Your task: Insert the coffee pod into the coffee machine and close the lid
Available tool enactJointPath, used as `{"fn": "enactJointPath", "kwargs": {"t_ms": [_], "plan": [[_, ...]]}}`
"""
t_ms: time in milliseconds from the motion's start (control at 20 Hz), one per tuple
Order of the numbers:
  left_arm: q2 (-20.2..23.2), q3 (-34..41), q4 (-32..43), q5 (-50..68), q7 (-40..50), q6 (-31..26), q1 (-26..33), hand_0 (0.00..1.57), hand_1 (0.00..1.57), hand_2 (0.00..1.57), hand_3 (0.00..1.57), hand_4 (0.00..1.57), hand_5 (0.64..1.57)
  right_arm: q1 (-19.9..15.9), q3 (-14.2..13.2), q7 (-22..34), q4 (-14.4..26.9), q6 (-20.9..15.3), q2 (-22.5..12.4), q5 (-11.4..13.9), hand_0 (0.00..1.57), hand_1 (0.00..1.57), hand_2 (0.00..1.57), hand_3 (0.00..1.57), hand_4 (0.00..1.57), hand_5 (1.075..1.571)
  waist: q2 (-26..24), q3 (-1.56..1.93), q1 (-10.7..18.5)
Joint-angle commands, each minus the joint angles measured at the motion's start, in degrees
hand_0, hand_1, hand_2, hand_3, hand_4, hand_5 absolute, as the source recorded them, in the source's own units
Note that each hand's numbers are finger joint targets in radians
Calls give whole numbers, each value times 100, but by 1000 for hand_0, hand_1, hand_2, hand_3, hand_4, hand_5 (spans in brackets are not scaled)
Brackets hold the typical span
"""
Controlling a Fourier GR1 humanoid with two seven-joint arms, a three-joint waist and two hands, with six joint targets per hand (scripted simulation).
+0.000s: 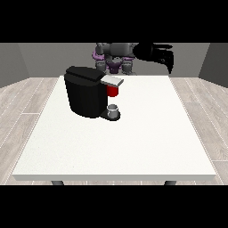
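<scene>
Front view: boxy matte-black coffee machine (87, 91) with grey lid (112, 80); raised hand's (162, 55) fingers' state unclear.

Humanoid robot (115, 55), small at view's top, behind table edge. Torso: grey, rounded, blocky plates across chest and shoulders. Purple trim on both sides of waist and lower trunk, looped like bands or cables; exact kind not clear. Darker grey parts at hips. Arm (144, 50) at view's right: glossy black, thick, smooth casing. Hand at the view's right (165, 57): black, fingers dark and thin. No markings or screws legible.
</scene>
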Motion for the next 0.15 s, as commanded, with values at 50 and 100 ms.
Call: {"fn": "enactJointPath", "kwargs": {"t_ms": [50, 100], "plan": [[222, 419, 209, 239, -108, -49, 578, 0, 0, 0, 0, 266, 1571, 734, 341, -293, -199, 143, 646, -160, 0, 0, 0, 0, 263, 1571, -736, -1, -574], [17, 148, 219, -16, -260, 102, 797, 0, 0, 0, 0, 266, 1571, 975, 599, -567, -206, -104, 792, -40, 0, 0, 0, 0, 259, 1571, -704, -1, -584]]}}
